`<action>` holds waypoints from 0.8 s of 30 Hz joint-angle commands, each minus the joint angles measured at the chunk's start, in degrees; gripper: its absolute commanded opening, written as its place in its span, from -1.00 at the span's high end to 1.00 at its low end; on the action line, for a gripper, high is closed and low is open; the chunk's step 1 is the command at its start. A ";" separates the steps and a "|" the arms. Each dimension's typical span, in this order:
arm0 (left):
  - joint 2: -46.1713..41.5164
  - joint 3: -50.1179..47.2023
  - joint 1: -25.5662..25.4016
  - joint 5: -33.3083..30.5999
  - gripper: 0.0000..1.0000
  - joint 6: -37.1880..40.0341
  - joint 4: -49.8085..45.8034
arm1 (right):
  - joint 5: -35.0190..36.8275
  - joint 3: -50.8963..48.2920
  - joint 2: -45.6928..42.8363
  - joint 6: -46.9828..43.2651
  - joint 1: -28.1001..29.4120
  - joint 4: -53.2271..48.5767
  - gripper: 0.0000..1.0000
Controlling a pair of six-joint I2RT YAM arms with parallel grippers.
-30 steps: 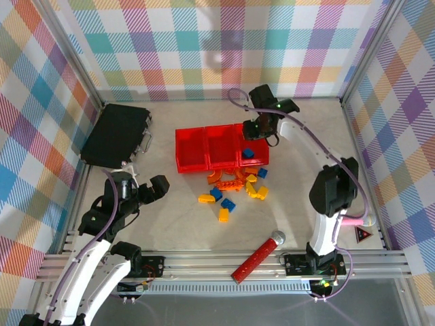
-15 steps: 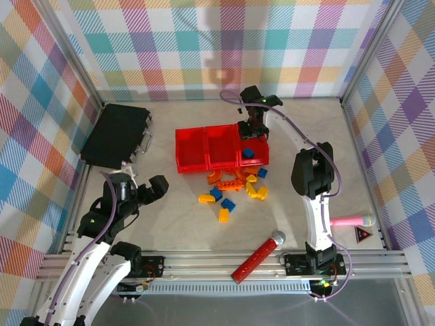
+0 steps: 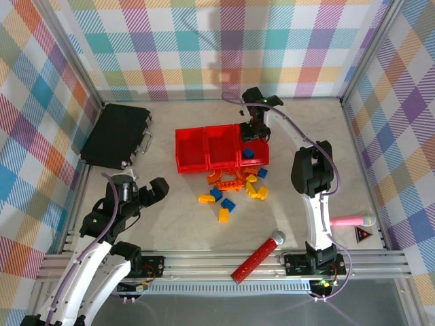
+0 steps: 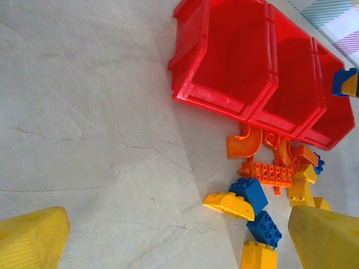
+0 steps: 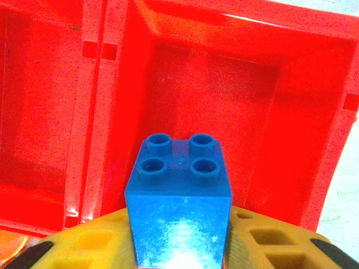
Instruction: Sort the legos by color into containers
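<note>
The pale, faintly veined surface [image 3: 170,224] carries a flat black case [image 3: 117,134] at its left rear, lying askew near the wall. Toward the middle stand three bright red open-top plastic bins [image 3: 192,151], joined in a row. Just in front of their middle and right parts lies a loose cluster of small orange, yellow and blue plastic lego bricks [image 3: 234,190]; the orange arched ones sit right up against the front wall. Near the front edge a long red cylinder with a silver ball end [image 3: 255,261] lies on a diagonal. At the right side rest a pink stick-like object [image 3: 350,220] and, just beside it, a small dark triangle with red markings [image 3: 363,235].
</note>
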 commanded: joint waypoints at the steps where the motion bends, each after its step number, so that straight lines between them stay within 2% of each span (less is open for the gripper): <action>1: -0.09 -0.71 -0.58 1.02 -0.99 -0.83 -0.80 | -2.18 1.06 0.91 -0.52 -0.25 -1.97 0.12; 9: 2.29 -1.49 -0.74 3.20 -0.99 -2.17 -0.30 | -3.84 2.25 -0.59 -0.22 -0.26 -3.97 0.04; 12: 4.04 -1.63 -2.35 3.67 -1.00 -3.90 0.32 | -4.44 2.00 -2.83 0.47 -0.16 -4.86 0.02; 17: 7.74 -0.07 -10.01 -2.77 -0.99 -10.10 -1.28 | -6.27 -4.00 -10.51 2.51 0.14 -3.01 -0.02; 21: 16.10 4.23 -15.61 -7.07 -0.99 -17.46 -6.28 | -7.95 -12.85 -17.39 4.16 0.60 -0.62 -0.06; 24: 20.77 6.26 -19.54 -9.48 -0.99 -20.63 -5.93 | -8.25 -20.60 -22.74 5.27 1.06 1.54 -0.11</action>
